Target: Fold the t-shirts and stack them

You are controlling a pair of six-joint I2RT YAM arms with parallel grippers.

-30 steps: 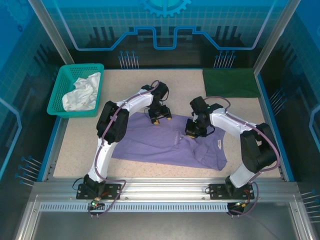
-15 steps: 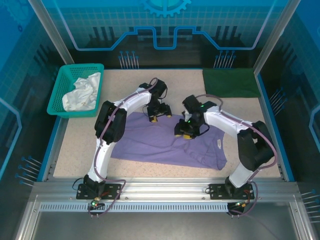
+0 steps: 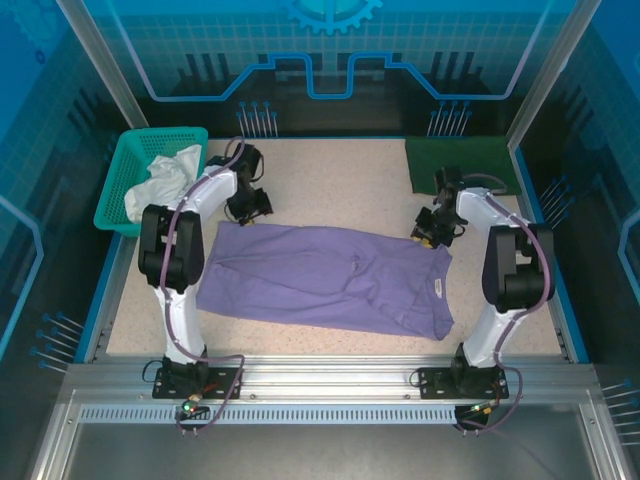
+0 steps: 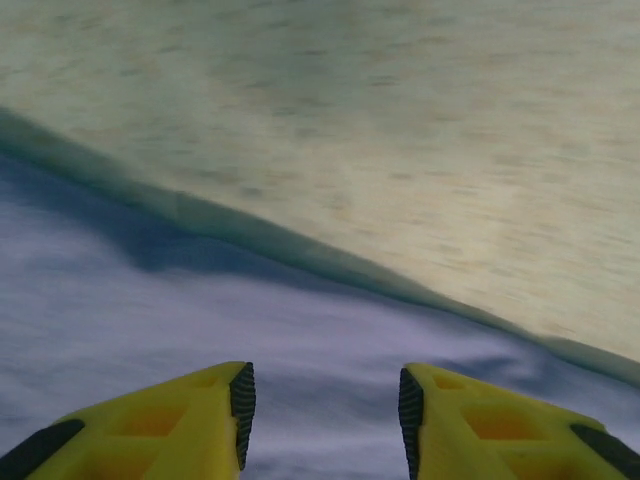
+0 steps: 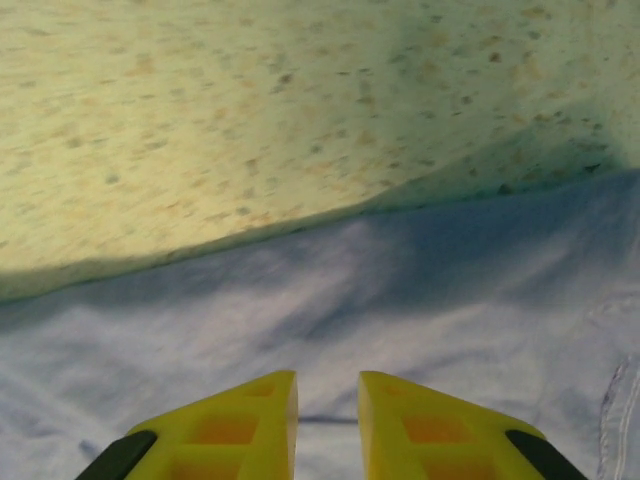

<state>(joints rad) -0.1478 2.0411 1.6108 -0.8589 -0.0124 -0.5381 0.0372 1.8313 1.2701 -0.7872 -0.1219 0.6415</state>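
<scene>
The speckled table (image 3: 340,170) carries a purple shirt (image 3: 320,275), spread flat and lengthwise across its near half, a few soft wrinkles running through the middle and a small pale label near its right end. A dark green shirt (image 3: 462,165) lies folded flat beyond the purple shirt's far right corner, apart from it. Beyond the purple shirt's far left corner stands a teal basket (image 3: 112,185) with a crumpled white cloth (image 3: 165,185) inside.

The left gripper (image 3: 250,207) hangs at the purple shirt's far left corner. Its wrist camera (a blurred picture) has the yellow fingers (image 4: 180,420) spread, with a clear gap and nothing between them, above purple cloth just inside the far hem. The right gripper (image 3: 428,228) sits at the purple shirt's far right corner, between it and the green shirt. From its wrist, the yellow fingers (image 5: 240,420) stand only a little apart, a narrow slit with nothing caught in it, over purple cloth close to the hem, bare table beyond.
</scene>
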